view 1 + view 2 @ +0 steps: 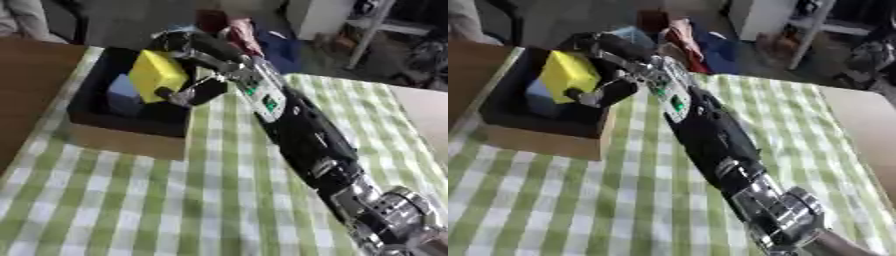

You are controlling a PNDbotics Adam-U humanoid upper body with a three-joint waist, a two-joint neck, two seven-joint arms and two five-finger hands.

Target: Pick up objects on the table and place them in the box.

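Green-and-white checked cloth covers the counter (131,200), with the box (96,107) at its far left edge. The right hand (188,50) is clamped on a yellow block (157,75), holding it above the box interior, where a blue object (122,95) already lies. Release of the block appears to be the remaining step; no other objects show on the cloth, and the left hand is out of view.

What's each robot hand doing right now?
Left robot hand: not in view.
Right robot hand: closed on the yellow block, held over the black box.
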